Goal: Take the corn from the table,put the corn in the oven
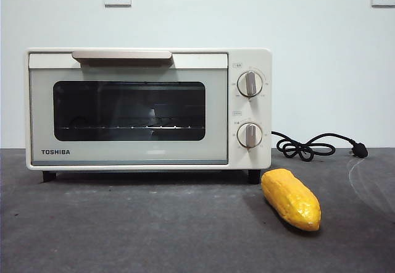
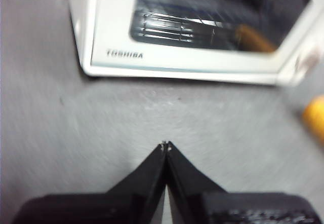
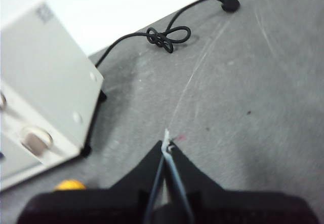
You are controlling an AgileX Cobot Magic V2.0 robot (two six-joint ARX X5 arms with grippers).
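With the oven (image 1: 148, 109) door shut and the corn (image 1: 291, 198) lying on the table (image 1: 123, 230) near its right front foot, first pull the handle (image 1: 121, 55) down, since both the left fingers (image 2: 165, 145) and the right fingers (image 3: 167, 144) hover closed and empty, well apart from the corn.

The glossy yellow-orange corn (image 1: 291, 199) lies on the dark grey table (image 1: 123, 230), angled, just in front of the oven's front right foot. The cream-white TOSHIBA oven (image 1: 148, 109) stands upright behind it with its door shut and its wire rack visible through the dark glass.
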